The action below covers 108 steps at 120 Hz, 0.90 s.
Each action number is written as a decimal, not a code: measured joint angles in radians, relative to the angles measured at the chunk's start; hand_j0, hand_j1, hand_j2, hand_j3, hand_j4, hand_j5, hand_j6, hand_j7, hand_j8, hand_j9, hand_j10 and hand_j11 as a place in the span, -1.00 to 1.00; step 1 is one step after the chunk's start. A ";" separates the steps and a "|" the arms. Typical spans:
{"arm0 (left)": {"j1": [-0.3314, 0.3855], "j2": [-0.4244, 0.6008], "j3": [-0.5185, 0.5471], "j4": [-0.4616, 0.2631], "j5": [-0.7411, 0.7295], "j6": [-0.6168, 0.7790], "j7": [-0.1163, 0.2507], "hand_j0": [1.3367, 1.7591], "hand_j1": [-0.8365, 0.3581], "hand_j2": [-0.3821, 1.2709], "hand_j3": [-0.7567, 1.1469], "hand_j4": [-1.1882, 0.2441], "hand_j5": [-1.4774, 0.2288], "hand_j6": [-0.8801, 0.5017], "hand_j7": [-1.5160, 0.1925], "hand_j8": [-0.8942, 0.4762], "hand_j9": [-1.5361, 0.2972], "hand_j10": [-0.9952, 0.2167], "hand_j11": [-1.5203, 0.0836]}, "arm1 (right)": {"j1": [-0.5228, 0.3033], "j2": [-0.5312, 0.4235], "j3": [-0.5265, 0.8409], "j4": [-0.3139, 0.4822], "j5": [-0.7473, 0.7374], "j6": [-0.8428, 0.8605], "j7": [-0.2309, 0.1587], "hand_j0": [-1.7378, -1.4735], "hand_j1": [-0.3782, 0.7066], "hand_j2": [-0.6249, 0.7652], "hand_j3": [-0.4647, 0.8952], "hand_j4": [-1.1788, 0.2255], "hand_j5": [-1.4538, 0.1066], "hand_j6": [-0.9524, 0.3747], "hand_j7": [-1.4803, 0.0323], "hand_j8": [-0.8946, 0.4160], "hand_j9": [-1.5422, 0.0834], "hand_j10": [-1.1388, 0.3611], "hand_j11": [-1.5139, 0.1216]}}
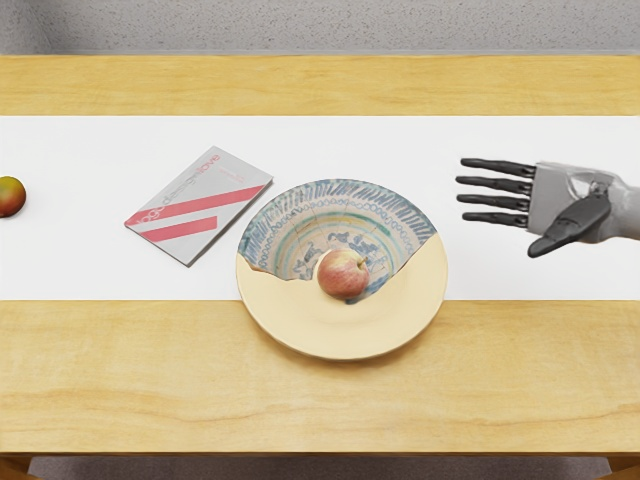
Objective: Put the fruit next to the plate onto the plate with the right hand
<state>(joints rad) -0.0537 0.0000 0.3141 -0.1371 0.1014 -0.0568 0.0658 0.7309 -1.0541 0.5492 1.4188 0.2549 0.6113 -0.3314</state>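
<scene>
Fingers (495,184) spread wide, straight and empty, pointing left. The right hand (545,197) hovers over the white runner (400,140), close to the plate (300,335) and its right rim. The apple (343,274) sits on the plate, near the middle. Left of the plate lies a grey-and-red booklet (198,205), and at the far left edge of the table (320,380) a second fruit (10,196) rests alone.

We're looking at a grey booklet (198,205) with red stripes, lying flat and askew on the white runner (400,140) that crosses the wooden table (320,380). Way out at the left edge we catch a small reddish-green fruit (10,196), also on the runner.
</scene>
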 joint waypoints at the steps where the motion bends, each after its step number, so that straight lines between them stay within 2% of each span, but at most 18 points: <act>1: 0.000 0.000 0.000 0.000 0.000 0.000 0.000 0.52 0.49 -0.48 -0.21 0.32 0.36 -0.08 0.40 -0.05 0.33 0.24 0.50 | -0.001 0.000 0.000 0.000 0.000 0.000 0.000 -0.40 -0.87 -0.11 -0.32 0.63 0.81 0.39 0.90 0.32 0.84 0.47 0.80; 108: 0.003 0.000 0.000 0.004 0.000 0.000 0.000 0.52 0.49 -0.48 -0.21 0.32 0.36 -0.08 0.40 -0.05 0.33 0.24 0.50 | -0.012 -0.007 -0.001 0.002 0.002 0.000 -0.001 -0.40 -0.87 -0.11 -0.32 0.63 0.81 0.39 0.90 0.32 0.84 0.48 0.80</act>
<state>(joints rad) -0.0506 0.0000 0.3141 -0.1335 0.1014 -0.0568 0.0658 0.7188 -1.0615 0.5487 1.4205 0.2571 0.6114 -0.3329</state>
